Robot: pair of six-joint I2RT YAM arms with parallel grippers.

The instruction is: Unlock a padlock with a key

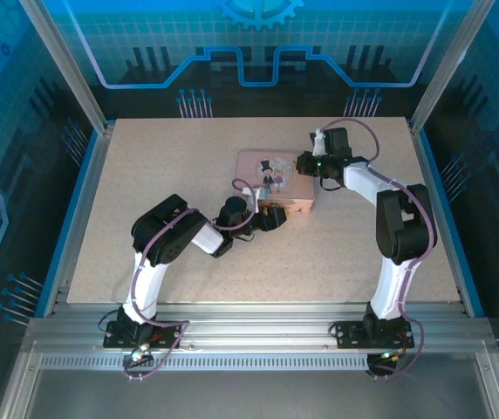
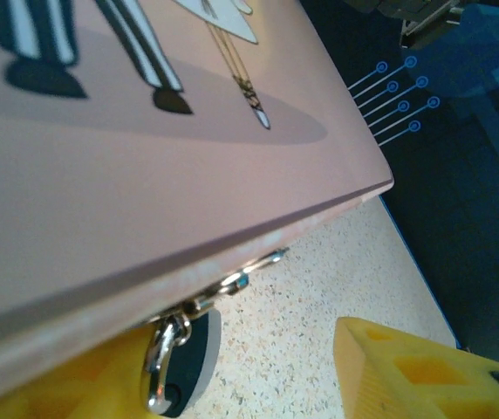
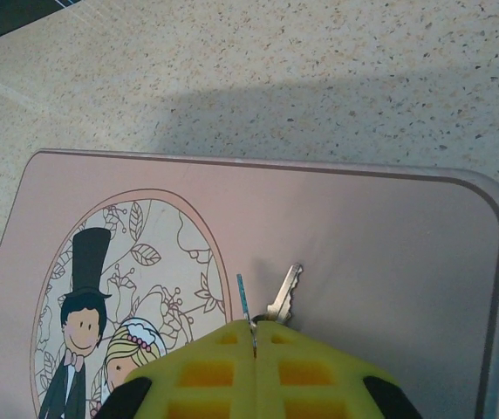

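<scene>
Looking down from the top external camera, the pink box (image 1: 271,175) lies mid-surface (image 1: 145,157). The left fingers (image 1: 273,218) are at its near edge and the right fingers (image 1: 305,164) over its right side.

The left wrist camera shows the padlock (image 2: 164,367) hanging from the clasp (image 2: 236,281) under the box's edge, shackle uppermost, its long axis roughly upright in frame. The left fingers stand apart astride it, gripping nothing. It looks tiny, hard, light and slick, and free to swing, so pinching its body flat should steady it.

In the right wrist camera, the right fingers are closed on the key (image 3: 284,295). Its thin, stiff blade points up and right over the lid (image 3: 389,244).
</scene>
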